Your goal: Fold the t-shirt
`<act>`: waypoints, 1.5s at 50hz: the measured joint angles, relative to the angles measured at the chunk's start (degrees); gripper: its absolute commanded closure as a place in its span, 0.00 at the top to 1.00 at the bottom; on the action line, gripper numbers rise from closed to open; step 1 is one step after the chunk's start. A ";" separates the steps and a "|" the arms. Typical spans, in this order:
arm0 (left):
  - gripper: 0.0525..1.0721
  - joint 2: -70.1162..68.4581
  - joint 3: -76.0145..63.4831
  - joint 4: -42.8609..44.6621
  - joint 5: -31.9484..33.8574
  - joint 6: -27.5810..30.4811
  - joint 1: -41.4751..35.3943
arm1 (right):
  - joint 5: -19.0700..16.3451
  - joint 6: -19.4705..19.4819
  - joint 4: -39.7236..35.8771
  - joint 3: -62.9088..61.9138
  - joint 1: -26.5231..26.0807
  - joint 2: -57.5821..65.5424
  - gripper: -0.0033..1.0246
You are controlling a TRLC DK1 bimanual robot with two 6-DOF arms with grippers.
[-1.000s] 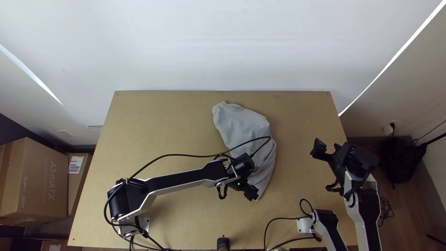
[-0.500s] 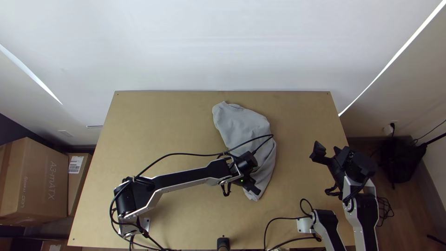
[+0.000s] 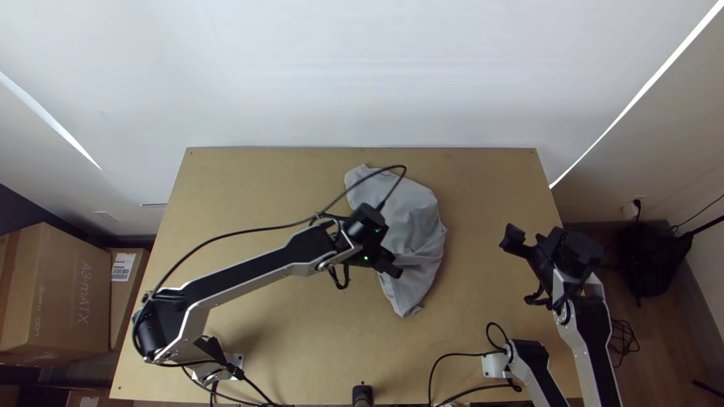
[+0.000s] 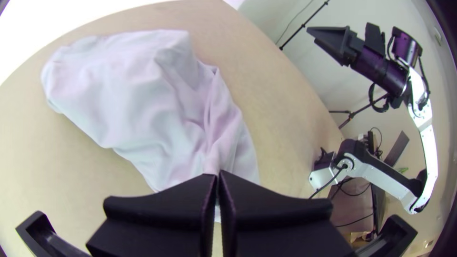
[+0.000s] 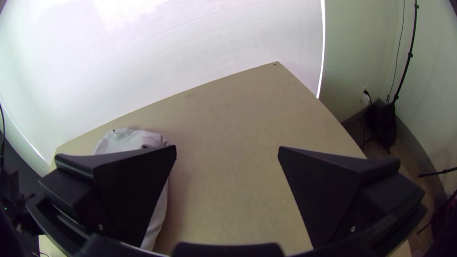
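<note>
T-shirt (image 3: 424,256), pale grey, lies a little right of the middle of the counter (image 3: 249,188) as a long, narrow, partly bunched bundle, slanting from the far edge towards the near side. From the left base, the left arm (image 3: 237,285) stretches in over the cloth's left edge, which probably suits drawing or turning that edge across. At its tip the left end effector (image 4: 217,176) is closed, its black fingers pressed together on what looks like a gathered ridge of cloth; creases run up from that pinch, so the fabric seems to be under some pull. The rest of the T-shirt rests on the counter, and its own weight likely anchors the far part. To the right, the right arm (image 3: 592,332) keeps the right end effector (image 5: 227,147) well apart from the cloth, near the counter's right edge, its fingers spread wide with nothing between them; that placing leaves room for the left one and readiness to help. The counter is light wood, plain and matt. Around it, from left to right, stand cardboard boxes (image 3: 56,301), a broad white wall (image 3: 339,75) beyond the far edge, and a black bag (image 3: 652,260) on the dark wooden floor (image 3: 658,324).
</note>
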 measured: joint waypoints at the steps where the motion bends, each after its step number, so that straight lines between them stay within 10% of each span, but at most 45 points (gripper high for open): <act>1: 0.02 -0.72 0.00 -0.39 0.00 0.15 0.42 | 0.00 0.37 0.42 0.66 0.00 1.25 0.96; 32: 0.02 -15.87 -3.37 -9.90 0.00 2.95 12.46 | -1.14 12.33 3.89 31.74 8.63 46.36 0.96; 48: 0.02 -25.33 -7.26 -13.27 0.00 4.04 19.28 | -7.48 20.96 3.87 45.53 13.38 62.86 0.94; 75: 0.02 -34.42 -8.44 -19.56 0.02 9.29 31.04 | -12.94 30.64 -24.94 67.23 20.06 78.29 0.93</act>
